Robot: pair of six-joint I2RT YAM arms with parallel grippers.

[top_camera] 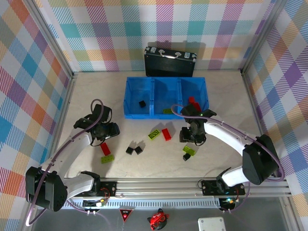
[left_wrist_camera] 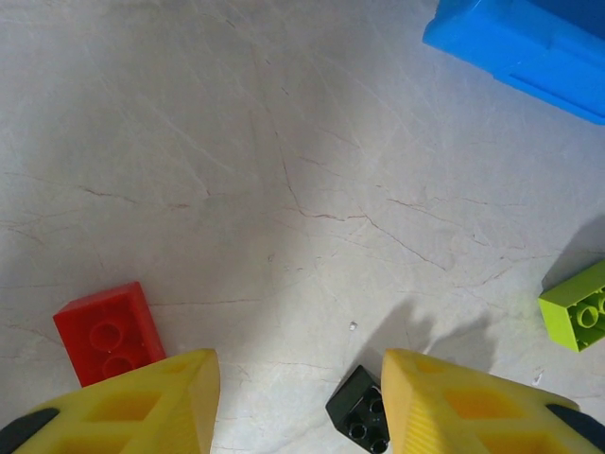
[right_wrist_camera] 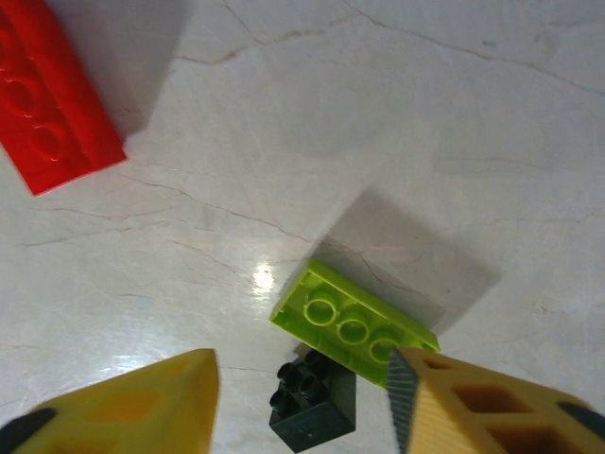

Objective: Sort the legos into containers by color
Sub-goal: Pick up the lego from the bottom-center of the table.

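Bin (top_camera: 144,115) holds four sorted legos (top_camera: 142,103), one color per compartment. About eight loose legos (top_camera: 166,134) left on surface (top_camera: 231,106) in front of bin. Left gripper (left_wrist_camera: 301,378) and right gripper (right_wrist_camera: 302,364) both spread, empty.

No readable text, brand or number stands on the legos (top_camera: 166,134), the containers (top_camera: 139,114) or the black case (top_camera: 169,65).

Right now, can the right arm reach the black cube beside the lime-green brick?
Probably yes. The right gripper is open near the black cube, with nothing covering it; the lime-green brick close beside it could get nudged.
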